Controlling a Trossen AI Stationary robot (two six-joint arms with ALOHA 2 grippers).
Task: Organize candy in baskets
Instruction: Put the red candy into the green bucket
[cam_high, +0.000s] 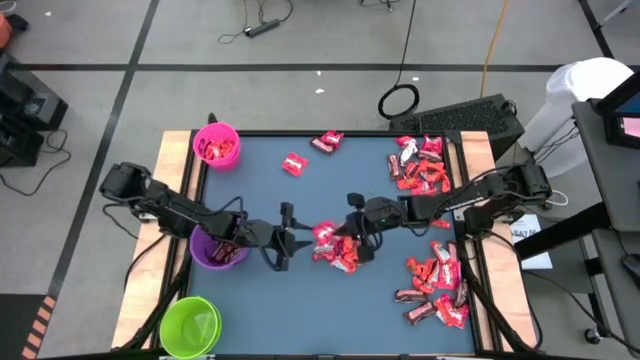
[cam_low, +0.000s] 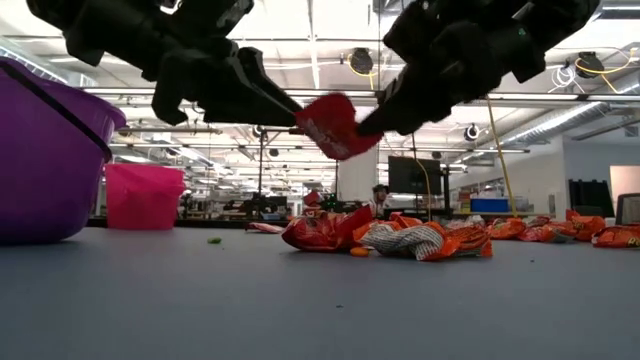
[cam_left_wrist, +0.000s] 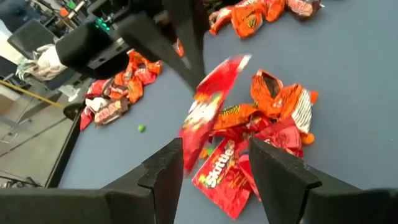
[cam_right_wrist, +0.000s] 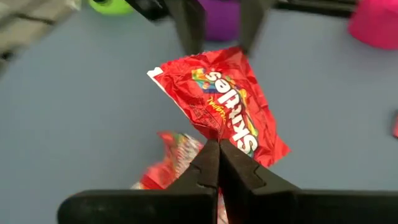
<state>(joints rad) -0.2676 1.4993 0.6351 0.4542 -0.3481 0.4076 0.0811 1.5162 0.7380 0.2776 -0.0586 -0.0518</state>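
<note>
A red Skittles candy packet (cam_right_wrist: 221, 99) hangs in the air over a small heap of candy (cam_high: 338, 250) at the table's middle. My right gripper (cam_right_wrist: 219, 149) is shut on it. My left gripper (cam_left_wrist: 214, 168) faces it from the table's left, open, with one finger on each side of the packet's free end (cam_left_wrist: 199, 134). The purple basket (cam_high: 218, 250) stands just behind the left gripper, the pink basket (cam_high: 217, 145) at the far left and the lime green basket (cam_high: 190, 325) at the near left. Pink and purple both hold some candy. My right gripper pinches the packet's edge (cam_right_wrist: 214, 132) between its two fingers, coming from the table's right and slanting down. The packet is lifted clear of the table and the heap, and stands tilted beyond the fingertips (cam_low: 330, 125). Whether my left gripper's fingers (cam_left_wrist: 169, 171) touch the packet's free end, I cannot tell.
More candy lies in heaps along the right edge, far (cam_high: 420, 168) and near (cam_high: 437, 285). Two loose pieces (cam_high: 328, 142) (cam_high: 294, 164) lie at the far middle. A tiny green speck (cam_left_wrist: 141, 128) sits on the blue table top (cam_high: 260, 310).
</note>
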